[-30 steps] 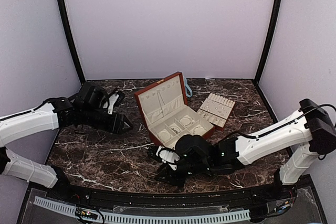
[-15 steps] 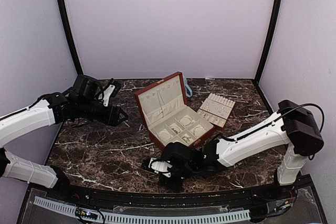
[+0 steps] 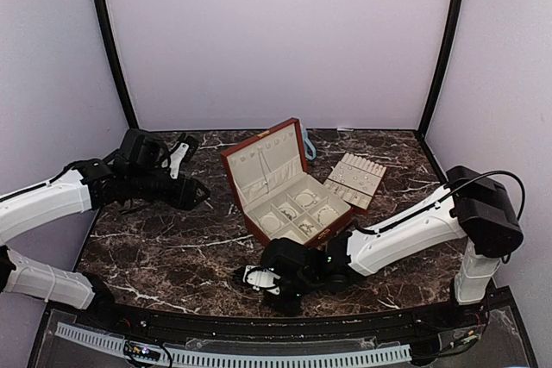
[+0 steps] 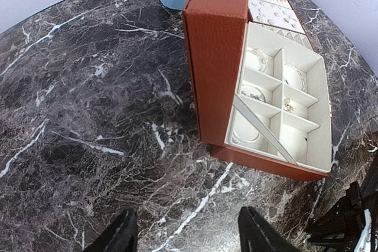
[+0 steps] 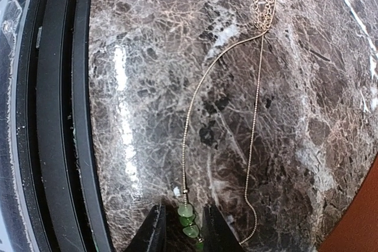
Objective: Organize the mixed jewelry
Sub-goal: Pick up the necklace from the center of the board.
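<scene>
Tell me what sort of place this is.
Probably a robot lab test cell, not a home. Plain walls and black posts enclose a marble-look table. A left arm and right arm reach over it, and an open box sits staged as a prop.
</scene>
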### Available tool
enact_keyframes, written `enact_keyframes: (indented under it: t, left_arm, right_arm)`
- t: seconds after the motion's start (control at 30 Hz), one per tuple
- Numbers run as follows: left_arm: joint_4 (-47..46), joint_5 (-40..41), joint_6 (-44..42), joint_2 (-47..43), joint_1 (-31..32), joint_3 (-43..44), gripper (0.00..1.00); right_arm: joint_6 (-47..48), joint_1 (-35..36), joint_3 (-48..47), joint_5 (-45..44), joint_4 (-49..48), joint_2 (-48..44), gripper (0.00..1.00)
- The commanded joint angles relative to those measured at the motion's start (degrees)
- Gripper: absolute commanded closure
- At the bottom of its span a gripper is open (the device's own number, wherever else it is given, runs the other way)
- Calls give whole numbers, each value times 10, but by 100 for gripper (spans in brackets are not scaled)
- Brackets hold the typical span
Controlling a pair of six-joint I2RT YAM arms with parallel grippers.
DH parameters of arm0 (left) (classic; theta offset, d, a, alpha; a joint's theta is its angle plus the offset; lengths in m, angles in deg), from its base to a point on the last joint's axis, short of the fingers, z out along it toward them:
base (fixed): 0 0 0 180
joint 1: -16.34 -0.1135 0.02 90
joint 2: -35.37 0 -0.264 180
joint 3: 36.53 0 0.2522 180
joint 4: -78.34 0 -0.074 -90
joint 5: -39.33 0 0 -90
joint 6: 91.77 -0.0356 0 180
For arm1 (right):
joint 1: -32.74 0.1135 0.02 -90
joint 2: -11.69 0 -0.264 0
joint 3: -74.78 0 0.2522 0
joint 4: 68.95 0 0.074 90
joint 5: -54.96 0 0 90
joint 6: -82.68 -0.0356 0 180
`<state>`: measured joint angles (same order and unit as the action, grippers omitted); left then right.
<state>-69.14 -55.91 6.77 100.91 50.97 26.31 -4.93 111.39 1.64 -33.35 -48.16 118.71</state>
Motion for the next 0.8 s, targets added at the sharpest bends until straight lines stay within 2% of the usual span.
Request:
enact_keyframes:
  t: [0.0,0.2,0.43,0.57,0.77]
  left_arm:
    - [-20,6,-9,-17,-3,-16,39]
    - [-24,12,-12,-19,-3,-21,39]
    - [-33,11,-16,-28,-3,-33,39]
    - [-58,-35,-33,-44,-3,-47,39]
    - [-121,-163,-64,-66,11,-87,40]
  right_arm:
    - [9,3,-5,-15,-5,6,77]
    - [11,3,-13,-15,0,28,78]
    - [2,2,-1,-10,6,26,99]
    - [-21,0,13,-4,-19,0,100]
    - [-81,-23,39,27,-95,-53,100]
